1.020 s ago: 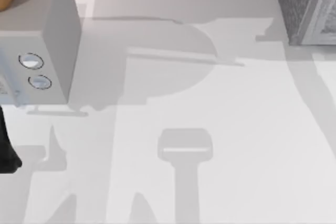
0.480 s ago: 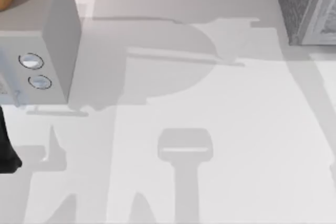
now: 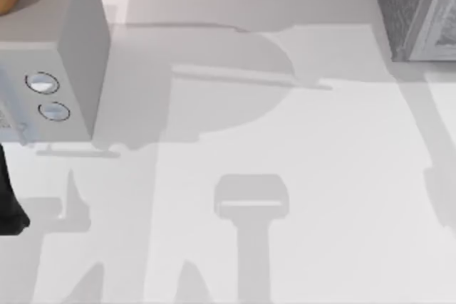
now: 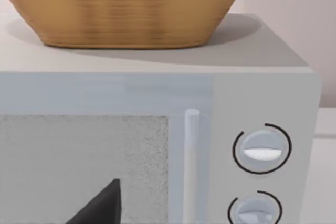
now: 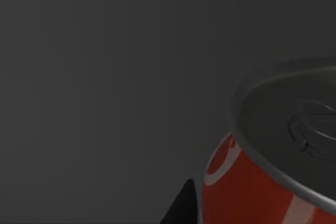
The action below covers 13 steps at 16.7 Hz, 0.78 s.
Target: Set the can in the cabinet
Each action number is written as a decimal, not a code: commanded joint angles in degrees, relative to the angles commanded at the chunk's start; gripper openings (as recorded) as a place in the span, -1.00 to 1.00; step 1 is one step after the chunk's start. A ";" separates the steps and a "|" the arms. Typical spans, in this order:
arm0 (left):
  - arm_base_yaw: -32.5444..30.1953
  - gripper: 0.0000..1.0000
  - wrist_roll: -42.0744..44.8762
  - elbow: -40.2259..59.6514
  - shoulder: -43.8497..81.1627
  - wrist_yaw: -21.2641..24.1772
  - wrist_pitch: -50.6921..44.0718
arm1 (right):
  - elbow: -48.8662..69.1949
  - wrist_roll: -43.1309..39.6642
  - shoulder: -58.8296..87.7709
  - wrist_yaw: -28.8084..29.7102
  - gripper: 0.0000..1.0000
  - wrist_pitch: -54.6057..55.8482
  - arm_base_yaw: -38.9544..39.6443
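The red can (image 5: 252,192), with white lettering and a silver-grey top, looms close in the right wrist view against a dark grey surface. One dark fingertip (image 5: 182,205) of my right gripper lies against its side, and the other finger is hidden behind the can. A grey speckled cabinet (image 3: 413,12) stands at the table's back right corner, cut off by the edge of the top view. My left arm (image 3: 8,204) is parked at the far left edge, and one of its dark fingertips (image 4: 100,205) points at the microwave door.
A white microwave (image 3: 71,69) with two round knobs stands at the back left, with a woven basket (image 4: 126,9) on top of it. Arm shadows fall across the white table (image 3: 299,147).
The arm shadow on the right side of the table has slid toward the back. The left arm has not moved.
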 joint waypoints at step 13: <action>0.00 1.00 0.00 0.00 0.00 0.00 0.00 | 11.35 -0.01 8.73 -1.02 -0.55 -2.98 -1.15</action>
